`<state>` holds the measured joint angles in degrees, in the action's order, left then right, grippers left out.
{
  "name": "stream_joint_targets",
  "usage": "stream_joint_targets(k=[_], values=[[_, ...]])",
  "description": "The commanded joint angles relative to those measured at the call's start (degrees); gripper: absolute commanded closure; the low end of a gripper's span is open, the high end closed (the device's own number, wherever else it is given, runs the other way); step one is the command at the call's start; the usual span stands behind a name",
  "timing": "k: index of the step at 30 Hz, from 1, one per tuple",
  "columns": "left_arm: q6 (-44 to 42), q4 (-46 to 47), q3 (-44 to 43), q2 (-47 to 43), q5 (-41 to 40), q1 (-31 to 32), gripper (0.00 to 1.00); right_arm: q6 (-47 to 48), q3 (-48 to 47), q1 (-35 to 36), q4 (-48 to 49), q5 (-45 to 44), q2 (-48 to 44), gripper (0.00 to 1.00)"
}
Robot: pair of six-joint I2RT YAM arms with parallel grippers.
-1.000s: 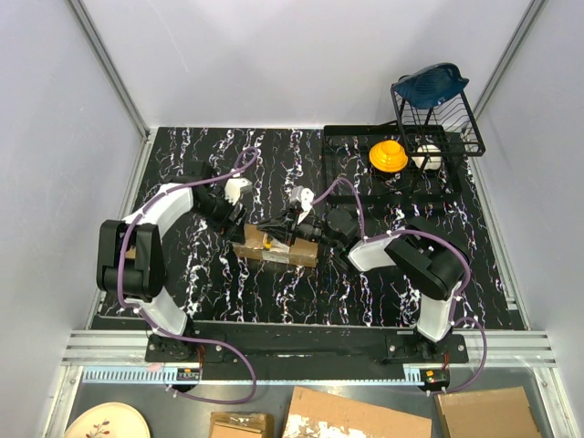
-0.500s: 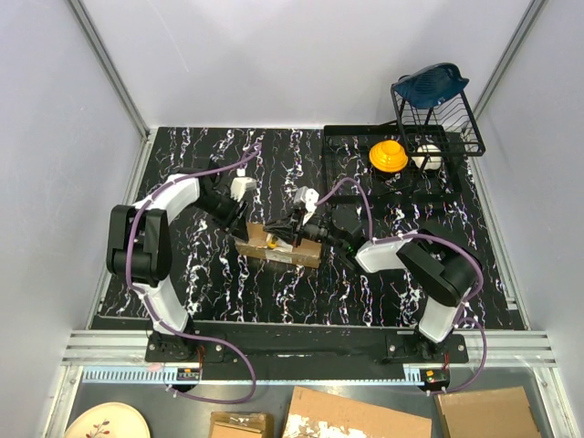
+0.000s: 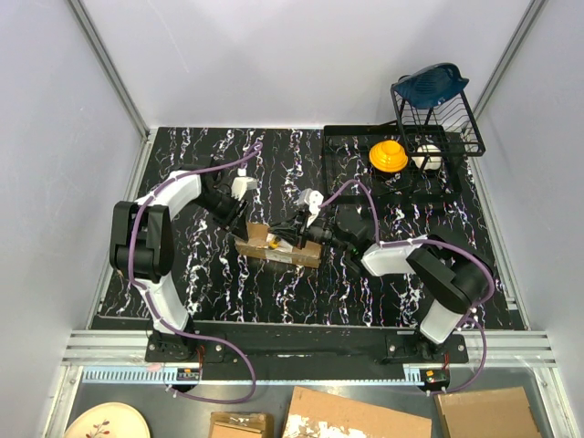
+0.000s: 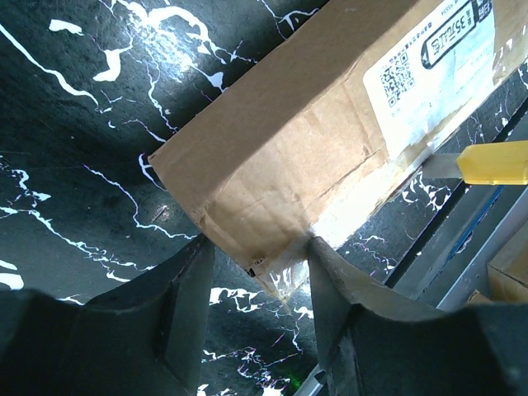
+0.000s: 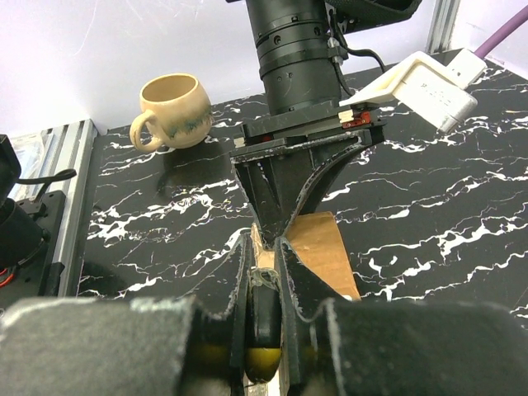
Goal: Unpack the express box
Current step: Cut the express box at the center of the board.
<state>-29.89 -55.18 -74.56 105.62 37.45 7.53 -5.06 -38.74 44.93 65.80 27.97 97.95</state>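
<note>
Left fingers (image 4: 186, 305) pinch the brown, white-labelled express box (image 4: 313, 124); right fingers (image 5: 305, 285) clamp a yellow knife (image 4: 495, 162).

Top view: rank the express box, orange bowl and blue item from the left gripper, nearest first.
1. express box, right at the left gripper.
2. orange bowl, off toward the far right.
3. blue item, atop the wire rack, far-right corner.
</note>
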Motion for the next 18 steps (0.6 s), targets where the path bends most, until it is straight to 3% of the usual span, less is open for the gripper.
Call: stream_joint_targets(k=[1,18], values=[[-8.87,15.01,2.14,6.08,-29.97,-2.61,0.53,0.14,1.04,-1.42,-3.57,0.95,-3.82,1.00],[-9.66,13.69,0.82,6.96,-28.23,-3.66,0.55,4.71,1.21,-2.47,-16.48,1.04,-8.92,1.00]])
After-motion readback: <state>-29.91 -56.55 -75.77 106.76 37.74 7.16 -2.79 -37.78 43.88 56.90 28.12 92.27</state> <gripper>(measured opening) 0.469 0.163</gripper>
